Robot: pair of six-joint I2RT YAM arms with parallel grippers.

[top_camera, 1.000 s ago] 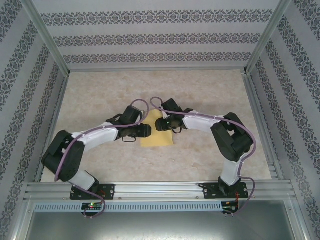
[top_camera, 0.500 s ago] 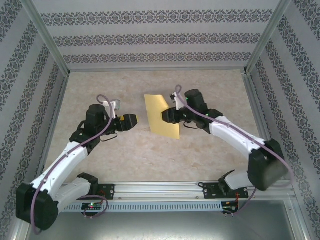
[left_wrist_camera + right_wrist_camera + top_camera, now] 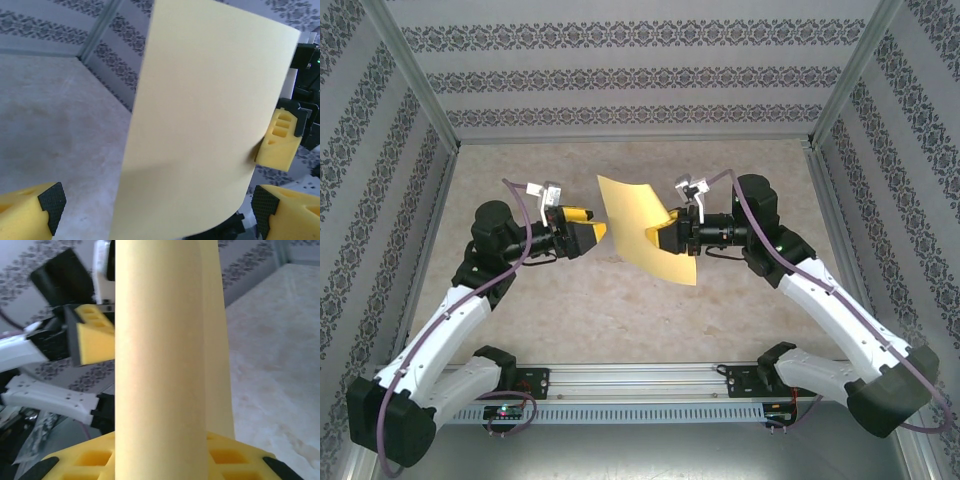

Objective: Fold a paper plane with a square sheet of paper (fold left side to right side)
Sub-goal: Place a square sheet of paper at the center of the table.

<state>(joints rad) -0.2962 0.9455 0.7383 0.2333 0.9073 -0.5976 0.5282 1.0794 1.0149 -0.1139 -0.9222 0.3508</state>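
Currently the square sheet of paper (image 3: 632,215) is held clear of the tabletop (image 3: 570,320). It stands roughly upright between the two arms and is bowed into a shallow curve rather than lying flat. No crease is seen on it, so the left-to-right fold is judged not yet made.

Handling (judged): the sheet is very light and thin, and limp enough to curl when pinched at one place only. It is expected to be creased or crumpled by any hard squeeze. Its matte surface should not slip much. An edge or corner, well away from the intended fold line, is judged the best place for it to be taken. The free left edge is the obvious spot for a second hold.

Right tool (image 3: 662,238): closed on the sheet near its right edge. In the right wrist view the paper is pinched between the yellow fingers (image 3: 90,460) at the foot of the curl.

Left tool (image 3: 594,232): jaws are spread wide and nothing is held. It is placed just beside the sheet's left edge, facing it. Whether a fingertip touches the paper cannot be told.
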